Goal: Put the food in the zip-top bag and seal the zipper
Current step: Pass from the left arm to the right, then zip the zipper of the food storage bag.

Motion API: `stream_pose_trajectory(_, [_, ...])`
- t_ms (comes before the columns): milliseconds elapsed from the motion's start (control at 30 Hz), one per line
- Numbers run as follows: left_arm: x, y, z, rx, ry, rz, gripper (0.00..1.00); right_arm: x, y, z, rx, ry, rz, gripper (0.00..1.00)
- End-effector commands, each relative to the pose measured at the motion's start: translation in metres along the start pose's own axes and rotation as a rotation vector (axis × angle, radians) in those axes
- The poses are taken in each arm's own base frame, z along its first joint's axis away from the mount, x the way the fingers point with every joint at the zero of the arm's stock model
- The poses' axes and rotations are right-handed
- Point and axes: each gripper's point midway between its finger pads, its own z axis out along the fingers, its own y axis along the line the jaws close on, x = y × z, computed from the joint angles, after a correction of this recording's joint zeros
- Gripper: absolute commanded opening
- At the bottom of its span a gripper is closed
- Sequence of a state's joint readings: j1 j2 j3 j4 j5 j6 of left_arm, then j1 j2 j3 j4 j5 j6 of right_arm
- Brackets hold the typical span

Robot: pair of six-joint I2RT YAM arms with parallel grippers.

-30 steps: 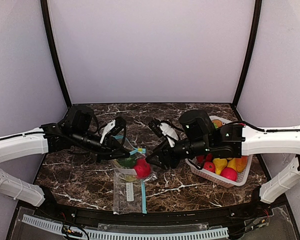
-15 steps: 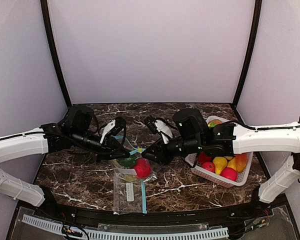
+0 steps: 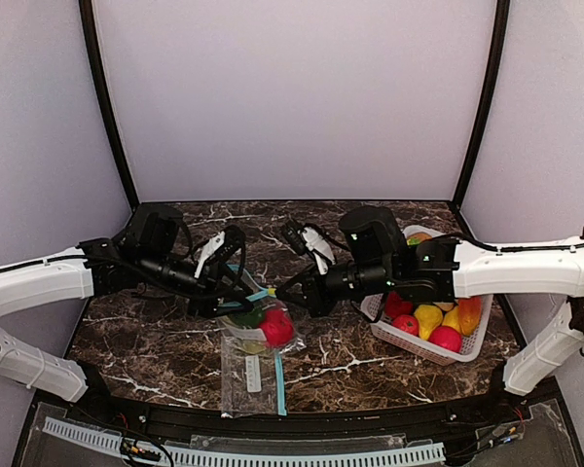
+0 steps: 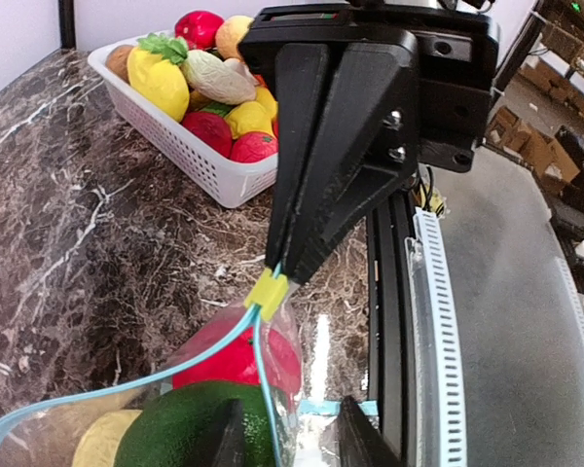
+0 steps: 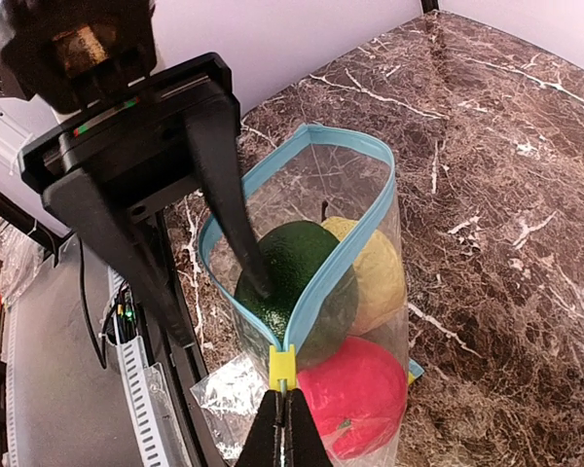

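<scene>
Robotics lab cell: blank lilac walls [image 3: 292, 97], black frame posts [image 3: 107, 107], marble-pattern tabletop [image 3: 146, 336], slotted cable duct [image 3: 273, 453].

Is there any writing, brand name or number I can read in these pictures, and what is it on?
None is readable.
A pale strip on the zip-top bag may be a label, but it is too small to read.
The yellow slider, food and basket show no lettering.

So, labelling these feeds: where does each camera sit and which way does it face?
Top external: high behind the robot, looking down on the dark marble table; both arms show.
Left wrist: faces the right gripper; own fingertips at bottom.
Right wrist: faces the left gripper; own shut tips at bottom.
Wrist views share the clear zip-top bag and yellow slider.
</scene>
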State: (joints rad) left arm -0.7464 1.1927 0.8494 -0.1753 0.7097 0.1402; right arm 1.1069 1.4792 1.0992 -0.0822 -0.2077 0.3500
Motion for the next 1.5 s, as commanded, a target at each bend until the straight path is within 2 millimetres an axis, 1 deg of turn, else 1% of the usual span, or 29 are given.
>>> stream_pose_trajectory(0, [-0.030, -0.009, -0.012, 0.007, -0.050, 0.033, 0.56, -0.012, 0.007, -0.003, -0.035, -0.041, -0.016, 0.00])
stream_pose_trajectory(33, [-0.040, -0.010, -0.015, 0.003, -0.067, 0.050, 0.59, -0.012, 0.008, -0.003, -0.041, -0.040, -0.020, 0.00])
stream_pose_trajectory(100, [-0.054, -0.012, -0.019, 0.001, -0.090, 0.078, 0.68, -0.012, 0.009, -0.003, -0.048, -0.040, -0.024, 0.00])
stream_pose_trajectory(133, [-0.055, -0.011, -0.017, 0.002, -0.085, 0.081, 0.73, -0.011, 0.010, -0.004, -0.052, -0.039, -0.027, 0.00])
stream_pose_trajectory(167, [-0.062, -0.012, -0.019, 0.008, -0.093, 0.101, 0.74, -0.012, 0.010, -0.004, -0.054, -0.041, -0.028, 0.00])
stream_pose_trajectory(233, [-0.063, -0.012, -0.014, 0.034, -0.076, 0.103, 0.75, -0.013, 0.011, -0.005, -0.058, -0.045, -0.031, 0.00])
stream_pose_trajectory(267, [-0.063, -0.010, -0.009, 0.047, -0.060, 0.092, 0.73, -0.013, 0.011, -0.005, -0.059, -0.046, -0.031, 0.00])
stream_pose_trajectory(300, [-0.063, -0.012, -0.007, 0.076, -0.057, 0.092, 0.71, -0.013, 0.011, -0.006, -0.059, -0.048, -0.033, 0.00])
stream_pose_trajectory(333, [-0.062, -0.011, -0.002, 0.092, -0.048, 0.083, 0.68, -0.014, 0.012, -0.006, -0.060, -0.051, -0.034, 0.00])
stream_pose_trajectory(433, [-0.057, -0.013, 0.006, 0.148, -0.038, 0.070, 0.61, -0.014, 0.012, -0.008, -0.059, -0.057, -0.034, 0.00])
stream_pose_trajectory(600, [-0.041, -0.007, 0.016, 0.167, 0.007, 0.033, 0.53, -0.014, 0.012, -0.008, -0.060, -0.060, -0.035, 0.00])
stream_pose_trajectory(733, [-0.032, -0.005, 0.022, 0.178, 0.032, 0.008, 0.47, -0.015, 0.012, -0.008, -0.063, -0.060, -0.037, 0.00])
stream_pose_trajectory(767, [-0.031, -0.004, 0.023, 0.180, 0.035, 0.005, 0.43, -0.015, 0.012, -0.008, -0.062, -0.061, -0.037, 0.00])
stream_pose_trajectory(833, [-0.030, -0.005, 0.024, 0.190, 0.037, 0.001, 0.41, -0.014, 0.012, -0.008, -0.062, -0.060, -0.037, 0.00])
stream_pose_trajectory(1000, [-0.025, -0.007, 0.025, 0.204, 0.047, -0.010, 0.37, -0.015, 0.011, -0.008, -0.056, -0.065, -0.032, 0.00])
stream_pose_trajectory(1133, [-0.020, -0.007, 0.025, 0.206, 0.060, -0.018, 0.26, -0.015, 0.010, -0.008, -0.051, -0.067, -0.029, 0.00])
stream_pose_trajectory(1200, [-0.020, -0.007, 0.025, 0.202, 0.061, -0.017, 0.17, -0.015, 0.009, -0.008, -0.047, -0.068, -0.024, 0.00])
stream_pose_trajectory(1233, [-0.020, -0.007, 0.024, 0.201, 0.060, -0.015, 0.15, -0.015, 0.008, -0.008, -0.045, -0.067, -0.022, 0.00])
stream_pose_trajectory(1333, [-0.020, -0.007, 0.024, 0.196, 0.060, -0.014, 0.03, -0.015, 0.006, -0.008, -0.036, -0.069, -0.017, 0.00])
stream_pose_trajectory(1467, [-0.018, -0.006, 0.023, 0.188, 0.065, -0.016, 0.01, -0.015, 0.002, -0.010, -0.015, -0.075, -0.002, 0.00])
